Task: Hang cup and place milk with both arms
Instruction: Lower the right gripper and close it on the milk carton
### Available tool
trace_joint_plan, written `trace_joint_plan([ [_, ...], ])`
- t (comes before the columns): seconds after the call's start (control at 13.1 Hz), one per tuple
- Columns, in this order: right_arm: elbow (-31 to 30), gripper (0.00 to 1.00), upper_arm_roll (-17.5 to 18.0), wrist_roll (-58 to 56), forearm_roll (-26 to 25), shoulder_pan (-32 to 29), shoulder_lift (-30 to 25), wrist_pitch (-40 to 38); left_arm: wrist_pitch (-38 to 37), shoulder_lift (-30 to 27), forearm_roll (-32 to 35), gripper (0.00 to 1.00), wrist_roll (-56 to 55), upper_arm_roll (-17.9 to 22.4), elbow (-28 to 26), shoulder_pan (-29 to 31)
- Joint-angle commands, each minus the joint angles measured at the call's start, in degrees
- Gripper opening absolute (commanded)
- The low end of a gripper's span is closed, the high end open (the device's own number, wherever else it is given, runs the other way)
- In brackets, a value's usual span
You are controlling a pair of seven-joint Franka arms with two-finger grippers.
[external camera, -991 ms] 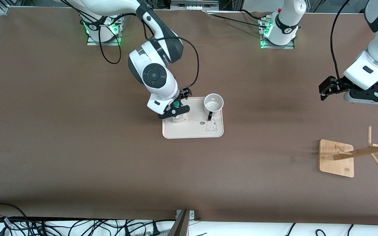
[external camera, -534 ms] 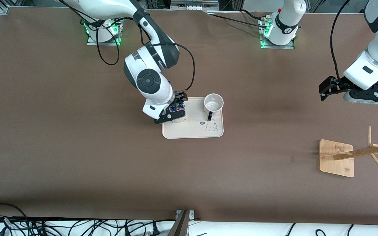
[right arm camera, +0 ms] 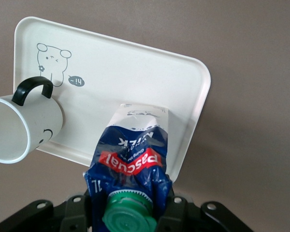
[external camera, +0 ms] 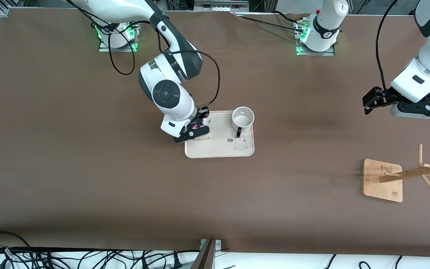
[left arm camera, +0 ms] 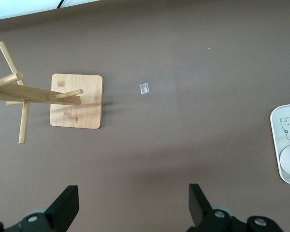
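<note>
The milk [right arm camera: 130, 159], a blue-topped carton with a green cap, stands on the cream tray [external camera: 218, 151] at the end toward the right arm. My right gripper [external camera: 197, 127] has come down over it and is closing around its creased blue top, about half open; the fingers [right arm camera: 176, 208] are on both sides of the carton. The white cup [external camera: 243, 117] stands upright on the same tray toward the left arm's end, its black handle [right arm camera: 33, 88] free. My left gripper [external camera: 367, 104] hangs open over bare table near the left arm's end, holding nothing [left arm camera: 133, 208].
A wooden cup rack [external camera: 383, 181] with slanted pegs [left arm camera: 19, 89] stands nearer the front camera than the left gripper. A small scrap [left arm camera: 144, 88] lies on the brown table between rack and tray. Cables run along the table's front edge.
My right gripper shifted slightly toward the right arm's end, lowered over the milk, and its jaws went from wide open to about half open, closing around the carton's top. The left arm has not moved.
</note>
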Motion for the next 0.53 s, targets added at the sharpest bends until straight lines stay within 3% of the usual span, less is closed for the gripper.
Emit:
trace_joint_plan([
  [0.0,0.15,0.5,0.28,-1.16,1.04,-0.44,0.29,0.37,-1.32,0.58,-0.84,1.0,0.24,0.2,1.62,-0.03],
  [0.46,0.15,0.42,0.28,-0.81,1.04,0.09,0.9,1.07,-3.59,0.49,-0.84,1.0,-0.11,0.2,1.62,-0.03],
])
